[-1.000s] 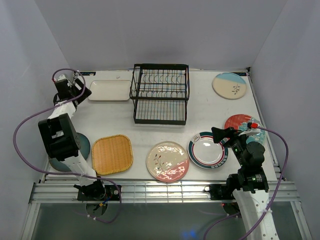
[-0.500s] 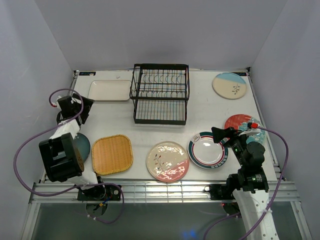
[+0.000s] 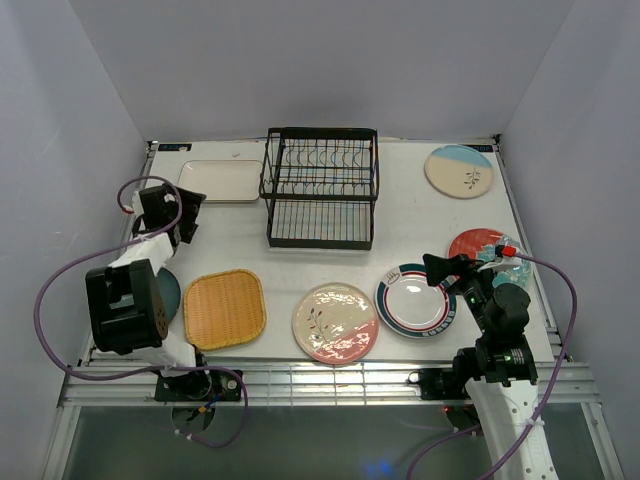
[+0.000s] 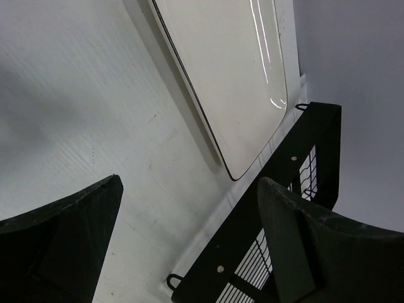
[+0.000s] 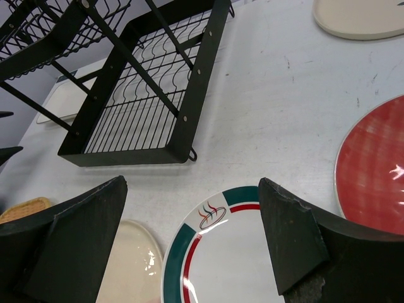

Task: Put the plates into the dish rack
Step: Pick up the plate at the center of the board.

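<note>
The black wire dish rack stands empty at the back centre. Seven plates lie flat on the table: white rectangular, yellow woven, dark teal half under the left arm, cream-pink floral, teal-red rimmed, red-teal floral, cream-blue sprig. My left gripper hangs open and empty above bare table, just in front of the white plate's left end. My right gripper is open and empty over the rimmed plate's far edge.
White walls close in the table on three sides. A purple cable loops out left of the left arm. The right wrist view also shows the rack, the red plate and the floral plate.
My left arm has drawn back from the white plate's left end toward the near side and slightly right. The right arm and all plates are unmoved.
</note>
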You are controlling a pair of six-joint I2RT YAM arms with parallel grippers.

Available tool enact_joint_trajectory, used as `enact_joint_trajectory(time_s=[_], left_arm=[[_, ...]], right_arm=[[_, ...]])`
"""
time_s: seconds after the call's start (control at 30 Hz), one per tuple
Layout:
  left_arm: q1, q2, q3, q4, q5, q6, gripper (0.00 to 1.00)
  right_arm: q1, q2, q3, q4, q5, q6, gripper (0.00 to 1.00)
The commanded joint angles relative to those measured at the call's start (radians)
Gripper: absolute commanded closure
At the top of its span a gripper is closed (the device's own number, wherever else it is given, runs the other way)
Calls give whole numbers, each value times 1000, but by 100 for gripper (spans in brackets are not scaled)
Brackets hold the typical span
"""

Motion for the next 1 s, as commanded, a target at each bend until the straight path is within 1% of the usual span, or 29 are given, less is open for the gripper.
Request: enact_joint_trajectory(time_s=[0.0, 0.03, 0.07, 0.17, 0.3, 0.33, 0.4, 0.43, 0.53, 0.63, 0.73, 0.8, 0.97], left_arm=[[-40, 32, 62, -44, -85, -40, 2], [-44, 61, 78, -47, -82, -60, 3], [-44, 75, 88, -49, -79, -73, 5], [-50, 134, 131, -49, -80, -113, 6], [-57, 196, 166, -49, -92, -166, 11], [-57, 208, 171, -49, -86, -176, 13], [-57, 236, 169, -30, -79, -198, 15], [-57, 245, 168, -18, -76, -202, 18], [-58, 277, 168, 14, -68, -225, 19], [-63, 309, 189, 22, -91, -233, 19], [-64, 341, 212, 28, -95, -248, 22], [-64, 361, 220, 49, -95, -253, 26], [-67, 401, 247, 68, -95, -252, 27]], right_arm=[[3, -12, -4, 42, -13, 3, 10], [2, -12, -4, 44, -16, 4, 10], [2, -12, -6, 47, -17, 6, 10], [3, -11, -7, 48, -16, 6, 10], [2, -9, -7, 47, -13, 4, 10], [2, -11, -7, 47, -14, 4, 10], [3, -11, -7, 45, -14, 4, 10], [2, -11, -7, 45, -16, 4, 10], [2, -12, -7, 45, -17, 7, 10], [2, -12, -7, 47, -19, 7, 10], [2, -11, -7, 48, -19, 7, 10], [3, -12, -9, 47, -19, 7, 10], [3, -12, -9, 47, -19, 7, 10]])
